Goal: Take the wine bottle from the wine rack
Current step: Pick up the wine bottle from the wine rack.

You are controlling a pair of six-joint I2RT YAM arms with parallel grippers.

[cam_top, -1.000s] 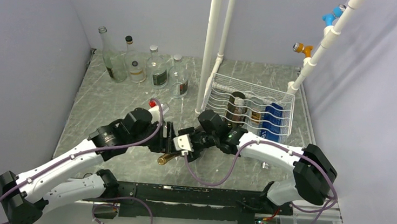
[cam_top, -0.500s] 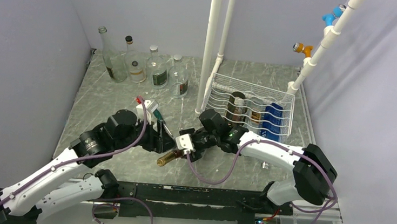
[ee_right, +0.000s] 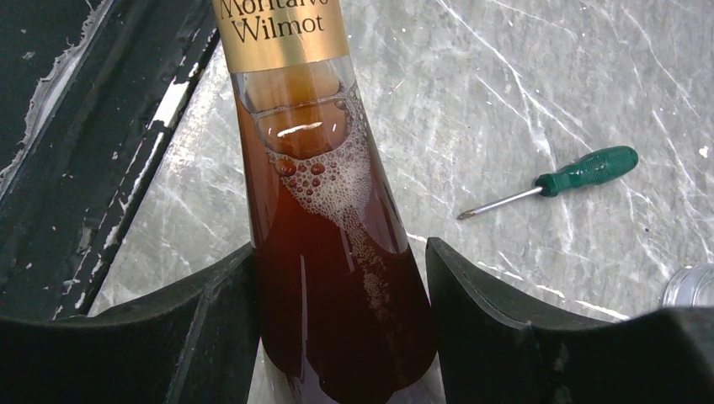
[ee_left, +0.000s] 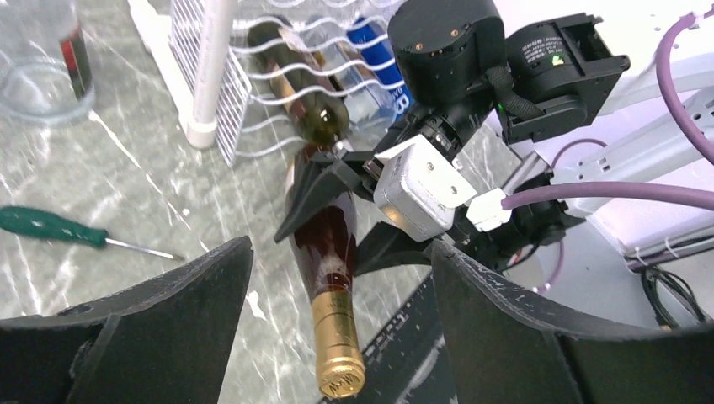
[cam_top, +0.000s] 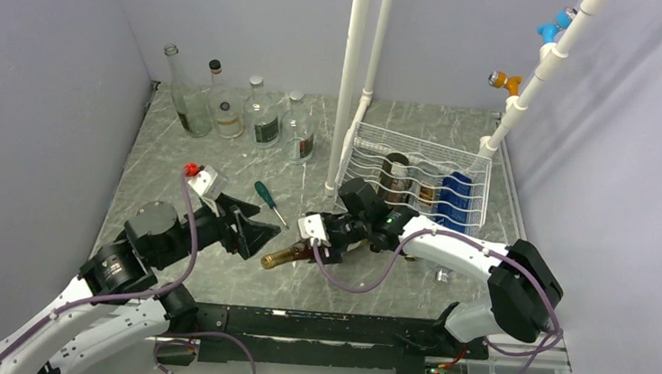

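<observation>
"Gold foil nearest us. Is that the wine bottle (cam_top: 288,255)?"

"Yes. It is held with its neck pointing left, toward the left gripper, out in front of the wine rack (cam_top: 420,163). Its butt end is hidden under the wrist, so I can't swear it is fully clear of the front wire, though it looks so."

"What has changed in the last second?"

"The left gripper (cam_top: 253,227) was up against the neck a moment ago. It has backed off to the left with its jaws spread and nothing between them. The bottle barely moved, so the right arm now carries it alone."

"And the right gripper (ee_right: 338,257)?"

"Clamped on the shoulder of the bottle, one finger pressed to each side of the glass. I'd judge the task almost done: the bottle is out, and only a handover to the left gripper, then a clean set-down and release remain."

"How does the bottle look?"

"Clear glass full of red-brown wine, with froth and a bubble up by a gold band with printed lettering. It's round and smooth, so it could roll once let go."

"Beyond it?"

"A green-handled screwdriver (cam_top: 268,201) lies just past the left jaws. A dark bottle (ee_left: 295,80) sits in the rack, and clear bottles (cam_top: 226,110) stand along the far left."
</observation>
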